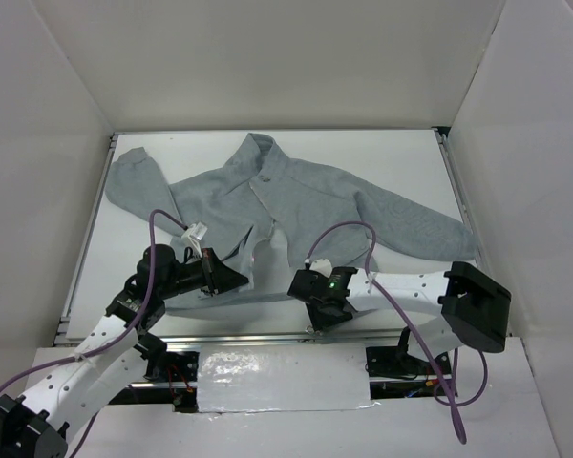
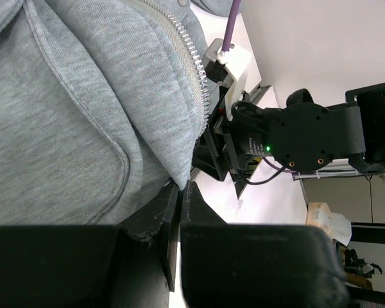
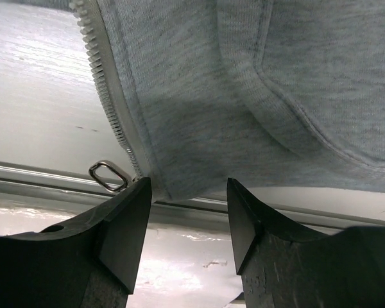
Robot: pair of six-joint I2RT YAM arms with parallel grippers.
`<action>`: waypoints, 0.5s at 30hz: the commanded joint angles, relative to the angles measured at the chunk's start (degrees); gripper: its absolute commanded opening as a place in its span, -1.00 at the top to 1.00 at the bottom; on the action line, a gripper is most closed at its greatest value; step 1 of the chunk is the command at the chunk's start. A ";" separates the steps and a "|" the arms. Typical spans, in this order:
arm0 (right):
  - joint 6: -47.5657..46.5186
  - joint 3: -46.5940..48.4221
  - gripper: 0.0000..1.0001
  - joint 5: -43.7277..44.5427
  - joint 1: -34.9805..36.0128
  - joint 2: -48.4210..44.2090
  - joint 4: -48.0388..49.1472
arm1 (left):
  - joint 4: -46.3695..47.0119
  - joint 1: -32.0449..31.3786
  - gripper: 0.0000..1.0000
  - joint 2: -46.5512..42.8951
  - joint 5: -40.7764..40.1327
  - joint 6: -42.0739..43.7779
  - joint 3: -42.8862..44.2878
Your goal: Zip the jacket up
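Note:
The light-grey jacket [image 1: 306, 196] lies spread on the white table, collar at the far side, front unzipped at the bottom. My left gripper [image 2: 180, 187] is shut on the bottom hem corner of one front panel, beside its zipper teeth [image 2: 196, 70]. My right gripper [image 3: 187, 192] is open, its fingertips on either side of the other panel's hem corner [image 3: 179, 173] without touching it. The metal zipper pull ring [image 3: 108, 176] lies just outside the left fingertip, at the foot of that panel's teeth [image 3: 102, 83]. From above, both grippers [image 1: 237, 280] [image 1: 298, 284] sit at the jacket's bottom edge.
The table's near metal rail [image 3: 51, 173] runs close to the hem. White walls enclose the table [image 1: 411, 157] on three sides. Purple cables [image 1: 349, 227] arc over both arms. A wide, glossy white panel [image 1: 282, 377] lies between the arm bases.

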 commanded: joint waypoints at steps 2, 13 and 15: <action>2.43 1.21 -0.14 1.53 -0.24 -1.51 0.68 | 3.40 0.16 1.00 0.09 3.12 0.89 0.50; 3.74 -1.08 -0.08 0.12 -0.85 -0.03 1.83 | 5.42 0.16 1.00 1.59 4.00 0.36 0.15; 4.45 -0.64 -0.06 0.83 -0.77 0.15 1.30 | 5.33 0.16 1.00 1.24 3.91 0.45 0.06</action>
